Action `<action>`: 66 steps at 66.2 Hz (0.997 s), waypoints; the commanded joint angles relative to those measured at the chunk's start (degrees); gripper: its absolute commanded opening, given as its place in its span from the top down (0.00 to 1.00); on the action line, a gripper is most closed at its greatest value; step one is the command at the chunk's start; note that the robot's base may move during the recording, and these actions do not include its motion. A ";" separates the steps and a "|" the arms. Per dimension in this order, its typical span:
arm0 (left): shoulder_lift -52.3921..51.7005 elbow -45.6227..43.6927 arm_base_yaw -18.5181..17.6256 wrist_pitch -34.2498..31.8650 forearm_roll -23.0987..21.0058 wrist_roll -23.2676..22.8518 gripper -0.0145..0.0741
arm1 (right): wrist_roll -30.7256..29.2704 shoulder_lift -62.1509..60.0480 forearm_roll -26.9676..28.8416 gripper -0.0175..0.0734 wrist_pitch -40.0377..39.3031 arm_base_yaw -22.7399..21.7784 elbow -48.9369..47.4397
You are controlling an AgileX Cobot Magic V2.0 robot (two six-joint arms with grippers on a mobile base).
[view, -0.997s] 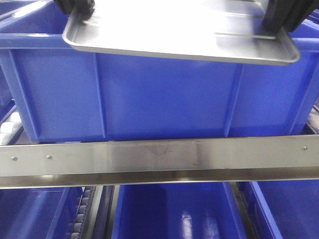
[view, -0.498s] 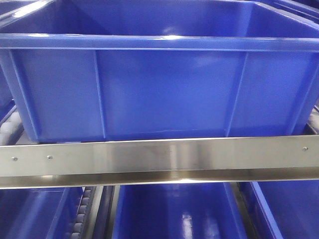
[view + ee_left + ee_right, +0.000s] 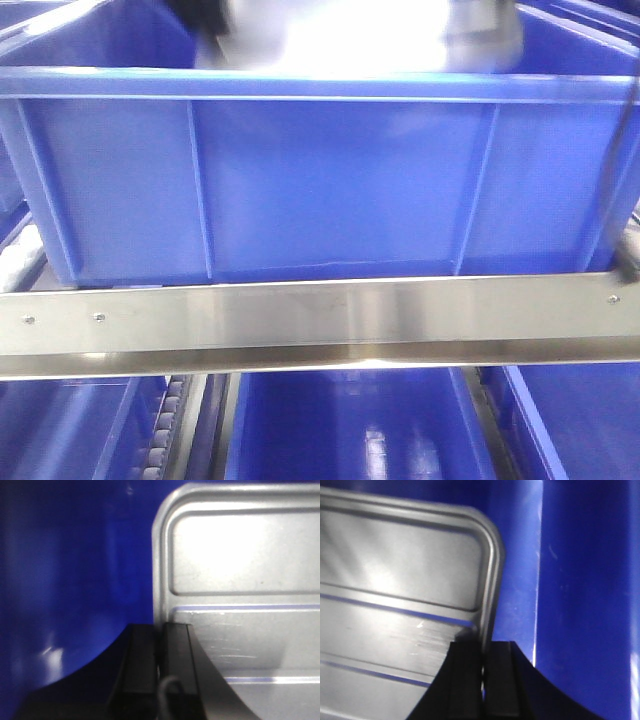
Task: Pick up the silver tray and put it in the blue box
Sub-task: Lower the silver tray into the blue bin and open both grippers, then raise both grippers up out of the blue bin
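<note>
The silver tray [image 3: 360, 35] shows as a bright, motion-blurred shape at the top of the front view, over the open blue box [image 3: 330, 190]. In the left wrist view my left gripper [image 3: 160, 630] is shut on the tray's [image 3: 240, 555] left rim, with the box's blue inside [image 3: 75, 570] beyond it. My right gripper [image 3: 484, 647] is shut on the right rim of the tray [image 3: 395, 580], close to the box wall [image 3: 585, 580]. The ridges across the tray's base show in both wrist views.
A steel rail [image 3: 320, 320] runs across in front of the blue box. Below it sit more blue crates [image 3: 350, 430] and a roller track [image 3: 160, 440]. Other blue crates flank the box on both sides.
A second ago the tray hung in both grippers above the box's front rim. Half a second ago it was out of the front view. Now it is back, blurred, over the box.
</note>
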 commanded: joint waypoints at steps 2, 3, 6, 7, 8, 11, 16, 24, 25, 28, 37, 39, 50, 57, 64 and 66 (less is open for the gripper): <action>-0.66 -1.87 0.25 -4.60 1.44 1.11 0.95 | -1.15 0.23 -2.02 0.74 -4.23 -1.39 -2.26; -0.49 -1.87 0.26 -4.58 1.44 1.11 0.95 | -1.15 0.42 -2.02 0.74 -4.23 -1.49 -2.26; 0.45 -1.87 0.48 -4.92 1.81 1.11 0.94 | -1.15 1.74 -2.02 0.74 -4.42 -1.79 -2.26; 0.59 -1.87 0.49 -4.91 1.81 1.11 0.94 | -1.15 1.94 -2.02 0.74 -4.49 -1.79 -2.26; 0.72 -1.87 0.62 -5.11 1.81 1.11 0.94 | -1.15 2.29 -2.02 0.74 -4.60 -1.85 -2.26; 1.48 -1.87 0.72 -5.54 1.58 1.11 0.94 | -1.15 3.25 -2.02 0.74 -4.89 -1.92 -2.26; 2.53 -1.87 1.02 -6.09 1.58 1.11 0.94 | -1.15 4.56 -2.02 0.74 -5.50 -1.93 -2.26; 3.59 -1.95 1.62 -6.18 0.91 1.11 0.94 | -1.15 5.98 -2.02 0.74 -5.63 -1.93 -2.26; 3.70 -1.95 1.74 -6.18 0.77 1.11 0.94 | -1.15 6.06 -2.02 0.74 -5.63 -1.93 -2.26; 3.79 -1.95 1.98 -6.18 0.48 1.11 0.94 | -1.15 6.19 -2.02 0.74 -5.67 -1.93 -2.26; 3.79 -1.95 2.67 -6.50 0.11 1.11 0.88 | -1.15 6.25 -2.02 0.71 -6.87 -1.93 -2.26; 3.79 -1.95 3.08 -6.50 -0.40 1.11 0.85 | -1.15 6.25 -2.02 0.68 -7.15 -1.93 -2.26; 3.79 -1.95 3.69 -6.59 -2.47 1.11 0.58 | -1.15 6.25 -2.02 0.40 -7.29 -1.93 -2.26; 3.79 -1.95 3.69 -6.59 -2.47 1.11 0.40 | -1.15 6.25 -2.02 0.21 -7.29 -1.93 -2.26; 3.79 -2.58 3.69 -6.29 -2.47 1.11 0.30 | -1.15 6.05 -2.02 0.16 -7.21 -1.93 -2.26; 3.67 -2.96 3.69 -5.68 -2.47 1.11 0.29 | -1.15 5.86 -2.02 0.16 -7.01 -1.93 -2.26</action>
